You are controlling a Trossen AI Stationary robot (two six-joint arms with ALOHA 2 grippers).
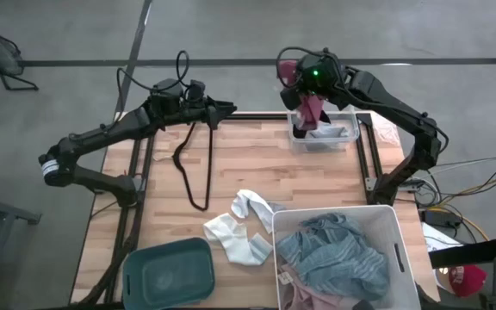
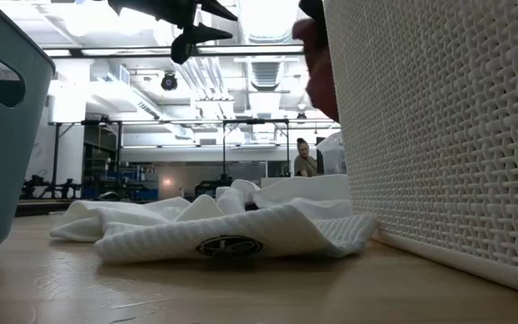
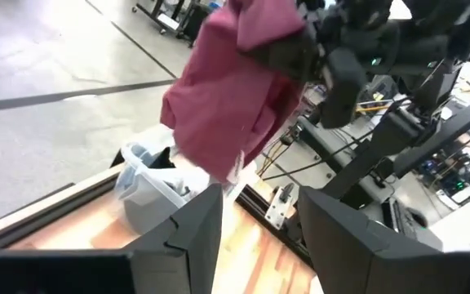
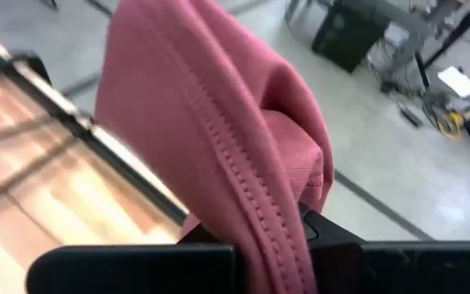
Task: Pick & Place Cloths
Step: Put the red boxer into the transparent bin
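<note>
From above, the right pincer (image 1: 304, 86) is gripping a maroon fabric cloth (image 1: 310, 105) above the small clear plastic bin (image 1: 350, 136) at the wooden counter's (image 1: 231, 164) far edge. The left wrist view is showing the left pincer (image 3: 259, 220) parted and holding nothing. In the right wrist view, the maroon cloth is hanging clamped between dark fingers (image 4: 137, 265).

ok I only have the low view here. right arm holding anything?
Observer: Yes. The right gripper is shut on the maroon cloth, raised above the clear bin.
Operator: bin empty?
Observer: No, dark and grey fabric already lies inside it.
Operator: left arm?
Observer: The left gripper is open and empty, over the table's far edge.
</note>
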